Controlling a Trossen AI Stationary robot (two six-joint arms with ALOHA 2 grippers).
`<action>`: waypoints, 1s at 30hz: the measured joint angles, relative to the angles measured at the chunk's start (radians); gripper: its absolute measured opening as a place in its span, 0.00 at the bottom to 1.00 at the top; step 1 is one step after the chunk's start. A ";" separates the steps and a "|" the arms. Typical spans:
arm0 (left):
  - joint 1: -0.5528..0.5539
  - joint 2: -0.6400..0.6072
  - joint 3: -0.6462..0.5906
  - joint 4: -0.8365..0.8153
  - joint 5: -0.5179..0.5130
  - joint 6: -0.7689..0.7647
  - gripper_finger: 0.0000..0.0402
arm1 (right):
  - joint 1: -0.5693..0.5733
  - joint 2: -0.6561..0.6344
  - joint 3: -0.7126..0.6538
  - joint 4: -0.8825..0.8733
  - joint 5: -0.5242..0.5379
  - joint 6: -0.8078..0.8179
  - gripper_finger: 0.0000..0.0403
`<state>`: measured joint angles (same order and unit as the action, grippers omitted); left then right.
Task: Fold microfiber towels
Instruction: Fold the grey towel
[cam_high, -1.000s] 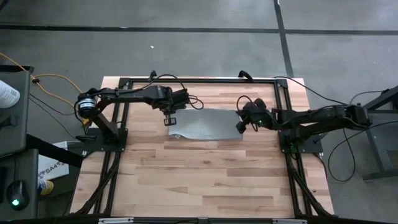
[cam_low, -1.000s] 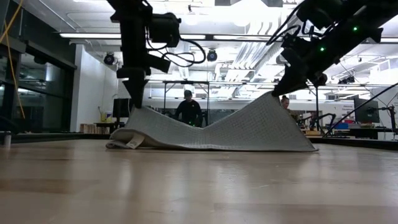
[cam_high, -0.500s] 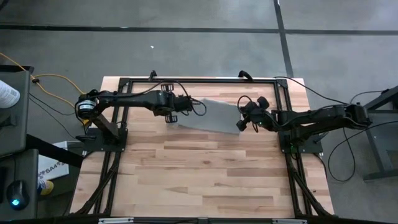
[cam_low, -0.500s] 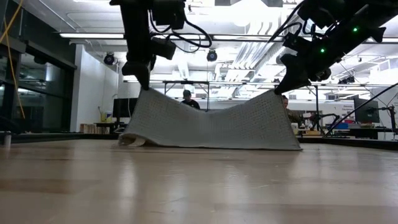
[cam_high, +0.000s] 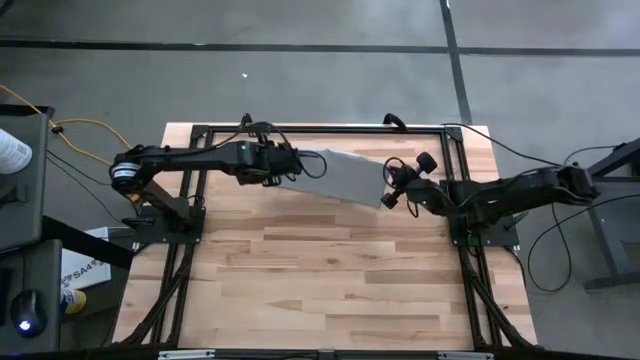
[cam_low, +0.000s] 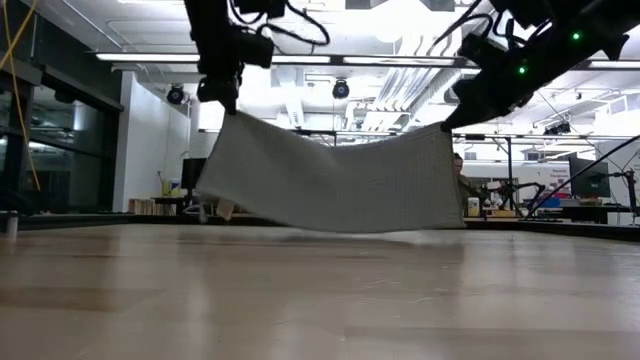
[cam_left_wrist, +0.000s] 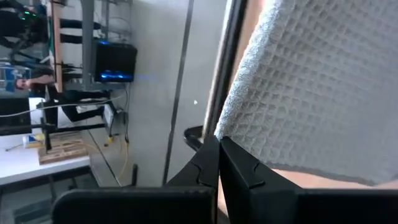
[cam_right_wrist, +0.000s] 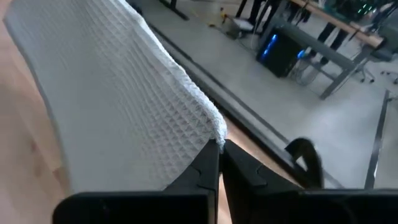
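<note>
The light grey-blue microfiber towel (cam_low: 330, 180) hangs spread between my two grippers over the far part of the wooden table (cam_high: 330, 280). It also shows in the high view (cam_high: 342, 178). A small white tag (cam_low: 225, 210) hangs at its lower left corner. My left gripper (cam_low: 222, 103) is shut on the towel's upper left corner. My right gripper (cam_low: 447, 124) is shut on its upper right corner. The towel's top edge sags a little between them. Its lower edge (cam_low: 340, 231) is just over the tabletop. My left gripper pinches the towel's upper corner (cam_left_wrist: 231, 127) between its two fingers, coming from above. The cloth hangs below the fingers as a sheet, spread toward the other gripper. My right gripper pinches the towel's other upper corner (cam_right_wrist: 214, 132) between its two fingers, slanting down from the table's right. The towel hangs below and stretches away toward the left gripper, its top edge slightly slack.
A black metal frame (cam_high: 320, 130) runs along the table's far edge and sides, close behind the towel. The near half of the table is bare wood (cam_high: 330, 290). People and desks show in the room beyond the table (cam_low: 300, 165).
Both grippers have risen and gone toward the table's far edge. The towel, which lay draped on the table with only its held corners raised, has been lifted and now hangs spread as a sheet.
</note>
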<state>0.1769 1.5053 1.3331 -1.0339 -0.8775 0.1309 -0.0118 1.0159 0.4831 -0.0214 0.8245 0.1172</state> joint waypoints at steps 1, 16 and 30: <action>0.001 -0.012 0.000 0.005 -0.002 0.013 0.00 | -0.007 -0.006 0.000 0.012 -0.001 -0.016 0.01; -0.073 -0.125 -0.189 0.072 0.589 -0.108 0.00 | 0.098 -0.106 0.000 -0.197 -0.511 0.214 0.01; -0.302 -0.125 -0.477 0.203 0.793 -0.335 0.00 | 0.271 -0.096 0.001 -0.367 -0.683 0.451 0.01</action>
<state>-0.1253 1.3805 0.8558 -0.8313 -0.0846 -0.2042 0.2593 0.9199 0.4839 -0.3888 0.1413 0.5684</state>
